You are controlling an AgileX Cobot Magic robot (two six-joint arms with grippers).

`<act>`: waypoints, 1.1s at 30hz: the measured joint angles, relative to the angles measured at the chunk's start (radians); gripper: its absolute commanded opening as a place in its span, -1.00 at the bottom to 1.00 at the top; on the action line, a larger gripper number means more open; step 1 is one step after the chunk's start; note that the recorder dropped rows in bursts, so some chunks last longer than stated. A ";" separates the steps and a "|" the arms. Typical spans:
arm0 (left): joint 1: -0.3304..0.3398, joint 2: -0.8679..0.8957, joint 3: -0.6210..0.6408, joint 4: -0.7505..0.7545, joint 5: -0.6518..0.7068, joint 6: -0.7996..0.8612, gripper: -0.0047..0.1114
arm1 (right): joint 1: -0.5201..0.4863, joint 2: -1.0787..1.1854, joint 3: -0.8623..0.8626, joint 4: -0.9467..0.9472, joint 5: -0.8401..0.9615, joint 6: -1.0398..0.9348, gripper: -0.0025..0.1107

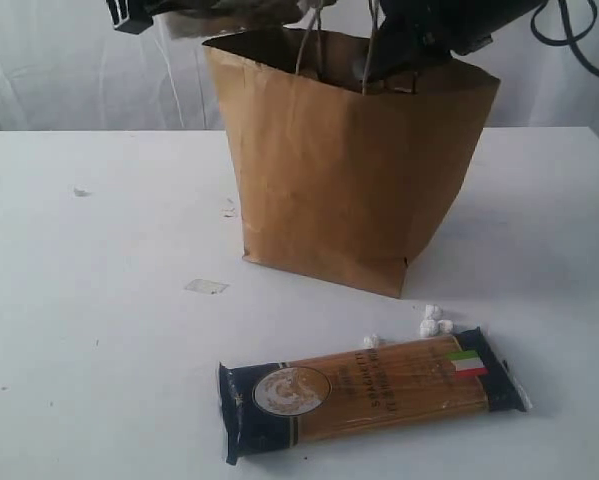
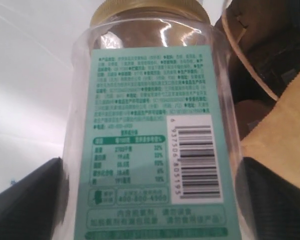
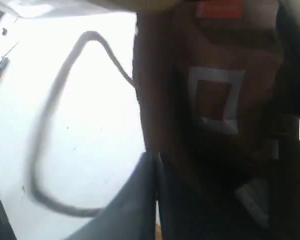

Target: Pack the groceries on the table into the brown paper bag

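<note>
The brown paper bag (image 1: 349, 180) stands open on the table (image 1: 99, 300), with its cord handles up. My left gripper (image 2: 155, 200) is shut on the gold-lidded clear jar (image 2: 155, 125), one dark finger on each side of its green label. It holds the jar high by the bag's open top, at the upper left in the exterior view (image 1: 229, 18). My right gripper (image 3: 156, 165) is shut on the bag's rim (image 3: 160, 75), at the bag's top right (image 1: 409, 60). The navy-ended spaghetti pack (image 1: 379, 392) lies flat in front of the bag.
A few small white pellets (image 1: 434, 320) lie between the bag and the spaghetti pack. A cord handle (image 3: 54, 110) loops out beside my right gripper. Dark shapes sit inside the bag, too dim to name.
</note>
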State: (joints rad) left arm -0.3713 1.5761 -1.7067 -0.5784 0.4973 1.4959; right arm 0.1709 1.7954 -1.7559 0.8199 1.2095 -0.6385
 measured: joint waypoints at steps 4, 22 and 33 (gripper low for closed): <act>0.000 0.002 0.000 0.002 0.000 0.004 -0.92 | 0.000 -0.032 0.000 0.007 0.001 -0.001 -0.96; 0.000 0.029 0.000 -0.070 0.128 0.084 -0.92 | 0.030 -0.074 0.084 0.002 0.005 0.026 -0.96; 0.000 0.029 0.000 -0.081 0.180 0.150 -0.92 | 0.030 -0.075 0.084 -0.089 -0.034 0.026 -0.96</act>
State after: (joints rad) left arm -0.3713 1.6047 -1.7067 -0.6593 0.6769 1.6461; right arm 0.2006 1.7204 -1.6720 0.7306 1.1759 -0.6120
